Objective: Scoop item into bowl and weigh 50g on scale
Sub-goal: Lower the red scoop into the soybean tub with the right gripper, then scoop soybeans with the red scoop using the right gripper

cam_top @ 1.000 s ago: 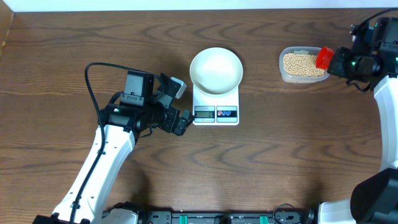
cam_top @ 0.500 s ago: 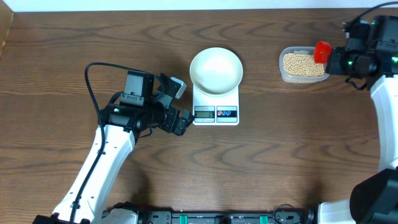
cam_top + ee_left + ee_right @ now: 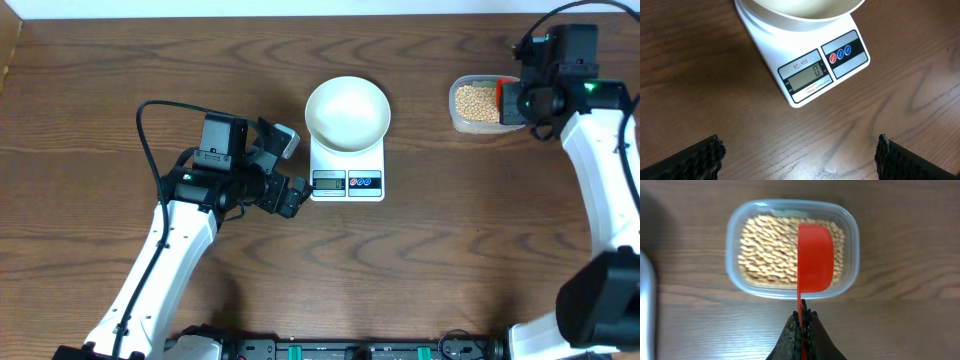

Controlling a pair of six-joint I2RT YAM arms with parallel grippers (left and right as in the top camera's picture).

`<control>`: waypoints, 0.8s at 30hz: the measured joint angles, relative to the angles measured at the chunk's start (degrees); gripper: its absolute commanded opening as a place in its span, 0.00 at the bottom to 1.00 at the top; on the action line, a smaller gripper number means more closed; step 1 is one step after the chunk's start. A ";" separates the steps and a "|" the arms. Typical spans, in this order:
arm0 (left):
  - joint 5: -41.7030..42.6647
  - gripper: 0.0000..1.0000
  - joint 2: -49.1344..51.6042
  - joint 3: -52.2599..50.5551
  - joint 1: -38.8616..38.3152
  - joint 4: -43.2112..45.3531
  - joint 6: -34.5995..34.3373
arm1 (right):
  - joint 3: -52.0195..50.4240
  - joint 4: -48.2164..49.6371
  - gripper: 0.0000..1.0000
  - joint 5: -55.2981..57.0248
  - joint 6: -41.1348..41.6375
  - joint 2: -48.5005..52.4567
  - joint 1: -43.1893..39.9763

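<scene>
Standing on a brown wooden table (image 3: 120,60), as catalogued:

Scale (image 3: 347,168): small, white, rectangular; display reading 0, with red and blue buttons just beside the display.

Bowl (image 3: 347,113): round, white, upright; seated on the scale's platform, at the end away from the display, showing plain white inside.

Tub (image 3: 852,255): clear plastic, rounded corners; well apart from the scale, off to its right and slightly farther back.

Beans (image 3: 765,250): small, round, pale tan; heaped inside the tub, none seen at the scale.

Scoop (image 3: 815,255): red, over the beans in the part of the tub away from the scale, handle reaching back across the tub's rim; contact with the beans not clear.

Right gripper (image 3: 801,325): at the tub, far from the scale; fingers pinched tight on the scoop's thin handle.

Left gripper (image 3: 800,160): just to the left of the scale, near its display end, well above the table; fingers (image 3: 705,155) spread wide, holding nothing, touching neither scale nor bowl.
</scene>
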 measured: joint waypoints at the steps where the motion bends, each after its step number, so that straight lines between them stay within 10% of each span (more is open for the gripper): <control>1: -0.02 0.98 0.00 0.00 0.00 0.00 0.00 | 0.00 0.00 0.01 0.81 0.00 0.44 0.00; 24: -0.02 0.98 0.00 0.00 0.00 0.02 0.00 | 0.00 2.89 0.01 2.82 5.40 6.10 0.00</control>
